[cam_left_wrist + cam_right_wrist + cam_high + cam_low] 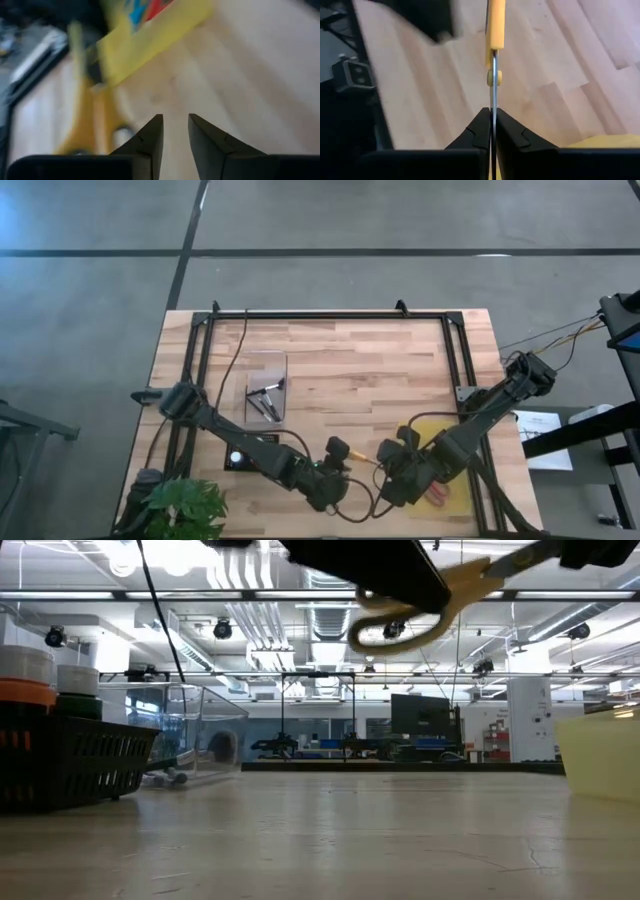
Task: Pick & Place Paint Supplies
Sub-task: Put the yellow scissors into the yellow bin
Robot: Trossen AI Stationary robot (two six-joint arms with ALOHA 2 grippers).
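Right claw: clenched on the blades of yellow-handled scissors, aloft near the bench's front edge, beside the yellow bin. Left claw: released, adjacent. Step: transfer; next you'd carry the scissors over the bin

One camera looks straight down on the table; another sits at tabletop level. Both wrist cameras closely share the yellow scissors.
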